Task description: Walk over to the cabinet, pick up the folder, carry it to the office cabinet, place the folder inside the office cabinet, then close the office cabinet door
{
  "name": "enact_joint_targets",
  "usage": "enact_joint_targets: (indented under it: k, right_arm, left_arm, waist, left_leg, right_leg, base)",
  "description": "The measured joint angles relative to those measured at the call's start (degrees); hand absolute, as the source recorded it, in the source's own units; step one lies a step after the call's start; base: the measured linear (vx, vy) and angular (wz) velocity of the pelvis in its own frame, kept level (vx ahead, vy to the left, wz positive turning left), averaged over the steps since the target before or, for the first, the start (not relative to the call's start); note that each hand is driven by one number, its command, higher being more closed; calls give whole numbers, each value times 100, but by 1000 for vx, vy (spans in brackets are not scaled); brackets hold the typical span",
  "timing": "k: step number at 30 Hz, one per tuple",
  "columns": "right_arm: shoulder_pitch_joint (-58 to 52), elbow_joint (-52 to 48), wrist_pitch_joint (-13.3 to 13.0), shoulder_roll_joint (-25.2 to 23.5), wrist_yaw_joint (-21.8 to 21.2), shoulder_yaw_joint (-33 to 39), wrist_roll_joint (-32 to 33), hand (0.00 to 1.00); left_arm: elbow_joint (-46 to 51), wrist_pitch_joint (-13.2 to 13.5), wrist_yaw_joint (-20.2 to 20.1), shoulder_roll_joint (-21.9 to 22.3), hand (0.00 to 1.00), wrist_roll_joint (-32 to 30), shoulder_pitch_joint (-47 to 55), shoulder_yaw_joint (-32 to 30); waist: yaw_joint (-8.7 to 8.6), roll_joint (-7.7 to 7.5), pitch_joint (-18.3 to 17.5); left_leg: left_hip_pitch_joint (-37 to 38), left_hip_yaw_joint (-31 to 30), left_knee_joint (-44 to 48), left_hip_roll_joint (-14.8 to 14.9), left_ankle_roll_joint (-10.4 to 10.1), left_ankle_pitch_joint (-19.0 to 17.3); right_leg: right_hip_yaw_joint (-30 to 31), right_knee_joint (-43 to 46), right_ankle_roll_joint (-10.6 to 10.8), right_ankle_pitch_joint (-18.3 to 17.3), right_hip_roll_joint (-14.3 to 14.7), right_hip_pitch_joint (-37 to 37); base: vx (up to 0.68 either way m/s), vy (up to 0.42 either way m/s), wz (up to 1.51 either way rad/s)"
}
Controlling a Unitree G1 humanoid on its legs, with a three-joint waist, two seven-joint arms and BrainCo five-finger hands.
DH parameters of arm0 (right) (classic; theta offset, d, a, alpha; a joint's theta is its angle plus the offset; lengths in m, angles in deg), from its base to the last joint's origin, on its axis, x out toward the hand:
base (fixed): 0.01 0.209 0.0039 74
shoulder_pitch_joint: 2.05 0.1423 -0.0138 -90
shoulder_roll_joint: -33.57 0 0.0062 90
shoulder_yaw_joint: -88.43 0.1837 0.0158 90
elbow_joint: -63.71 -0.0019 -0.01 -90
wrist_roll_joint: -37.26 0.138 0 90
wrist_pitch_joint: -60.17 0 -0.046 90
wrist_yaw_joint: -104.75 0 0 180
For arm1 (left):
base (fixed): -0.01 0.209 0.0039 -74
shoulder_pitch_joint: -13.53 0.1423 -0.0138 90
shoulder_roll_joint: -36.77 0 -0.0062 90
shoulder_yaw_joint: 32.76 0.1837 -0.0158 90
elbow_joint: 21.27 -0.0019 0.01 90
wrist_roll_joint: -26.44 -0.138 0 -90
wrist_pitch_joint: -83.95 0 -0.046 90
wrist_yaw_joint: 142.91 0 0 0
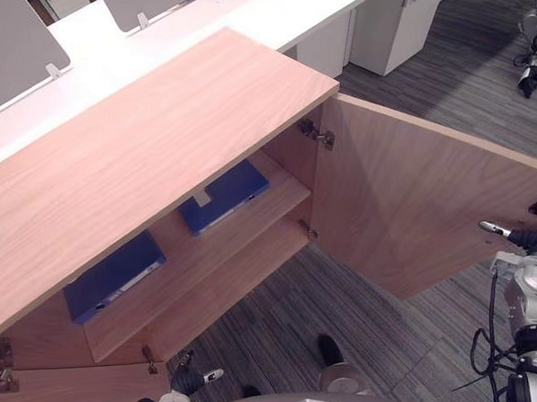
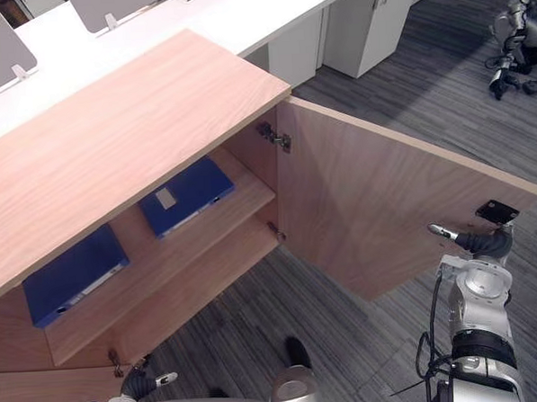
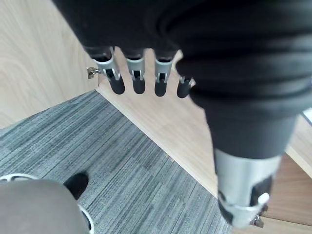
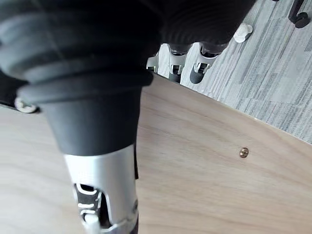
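Note:
The wooden office cabinet stands open, its right door swung wide toward me. Two blue folders lie flat on the upper shelf, one near the middle and one further left. My right hand is at the door's outer end, just below the black handle. Its fingers reach straight past the door's edge and hold nothing. My left hand hangs low before the cabinet's bottom shelf, its fingers straight and empty.
A white desk with grey partition screens runs behind the cabinet, and a white pedestal unit stands at its right end. Another robot is at the far right on the grey carpet. The cabinet's left door shows at the lower left.

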Motion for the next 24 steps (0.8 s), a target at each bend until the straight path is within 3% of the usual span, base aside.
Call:
enact_joint_targets:
  k: [10, 16, 22, 24]
  right_arm:
    - [-1838, -2691, -20, -1742, 94, -180, 18, 0]
    - [-3340, -4070, -44, -2745, -327, -1014, 21, 0]
    - [-3996, -4584, -151, -3109, -492, -1752, 23, 0]
    - [-4253, -4598, -151, -3159, -553, -2188, 14, 0]
  left_arm:
    - [33, -93, 5, -43, 0, -168, -179, -66]
    - [-78, -152, 9, -108, 0, -229, -342, -123]
    - [-319, -223, 42, -111, 0, -338, -496, -118]
    - [-351, -253, 63, -117, 0, -344, -555, -108]
  waist:
    - [-123, -389, 42]
    - [-138, -692, -63]
    - [-100, -728, -128]
    - [-26, -801, -173]
  left_leg:
    - [62, 44, 13, 74, -15, 16]
    - [110, 201, 72, 164, -64, -6]
    - [109, 339, 128, 167, -47, 3]
    - [103, 322, 170, 179, -54, 3]
  right_leg:
    - [111, -81, -46, 111, 102, 38]
    - [256, -116, -100, 165, 187, 11]
    - [416, -81, -98, 277, 199, -45]
    - [409, -81, -111, 292, 208, -26]
  base:
    - [-70, -58, -8]
    - [-87, -72, -15]
    - [-58, -47, -14]
    - [-80, -59, 2]
